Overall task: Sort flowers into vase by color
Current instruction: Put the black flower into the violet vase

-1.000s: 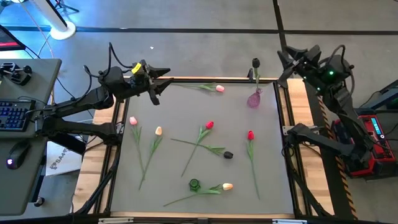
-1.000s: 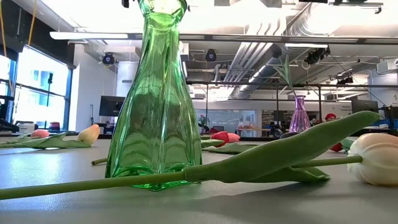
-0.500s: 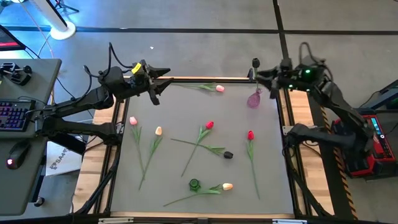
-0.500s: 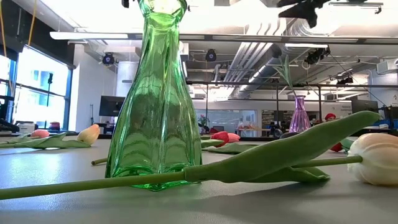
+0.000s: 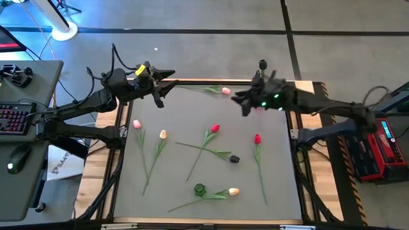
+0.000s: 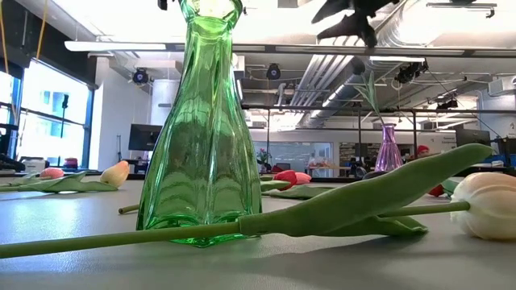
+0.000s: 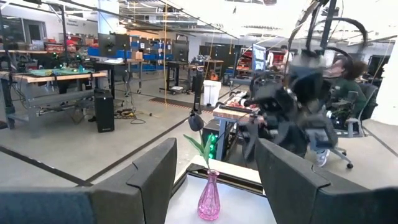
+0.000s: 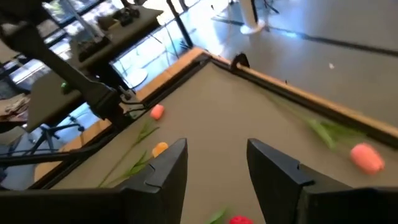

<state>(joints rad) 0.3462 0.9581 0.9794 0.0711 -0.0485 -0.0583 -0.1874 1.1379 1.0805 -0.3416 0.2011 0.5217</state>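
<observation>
The right claw (image 5: 241, 102) hangs in the air over the far right part of the bench (image 5: 185, 121), just beside the purple glass vase (image 5: 261, 102), its two fingers (image 8: 169, 163) spread and grasping nothing. The left claw (image 5: 165, 89) waits above the far left corner of the bench, fingers (image 7: 155, 175) likewise parted and empty.

The purple vase stands near the far right corner with a near-black tulip (image 5: 262, 64) upright in it. The green glass vase (image 5: 200, 189) stands near the front edge, around the middle, with nothing visible in it.

The other flowers lie flat on the bench:
- a pink tulip (image 5: 225, 91) along the far edge
- a pink tulip (image 5: 137, 124) and a cream tulip (image 5: 163, 134) side by side near the left edge
- a red tulip (image 5: 215, 128) at the centre, its stem crossing that of a near-black tulip (image 5: 234, 159)
- a red tulip (image 5: 257, 138) toward the right edge
- a cream tulip (image 5: 234, 191) just beside the green vase at the front edge.
</observation>
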